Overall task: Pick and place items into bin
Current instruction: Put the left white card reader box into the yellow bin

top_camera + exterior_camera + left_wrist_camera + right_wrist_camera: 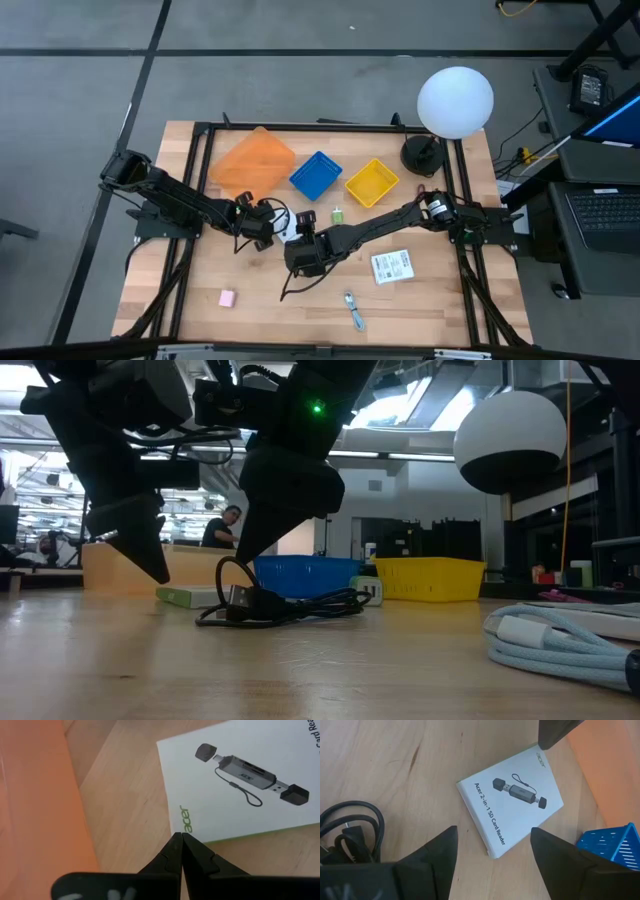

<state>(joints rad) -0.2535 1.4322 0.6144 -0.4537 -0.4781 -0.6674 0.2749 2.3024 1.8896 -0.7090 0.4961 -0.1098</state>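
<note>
Card box lies by closed left gripper; right gripper, part open, should widen and turn to straddle its edges squarely.

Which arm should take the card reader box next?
Right, probably. The right claw hangs open right over the box, fingers not yet spread wide enough to straddle it. The left claw is shut, its tip at the box's edge, so it would have to open and re-aim first.
</note>
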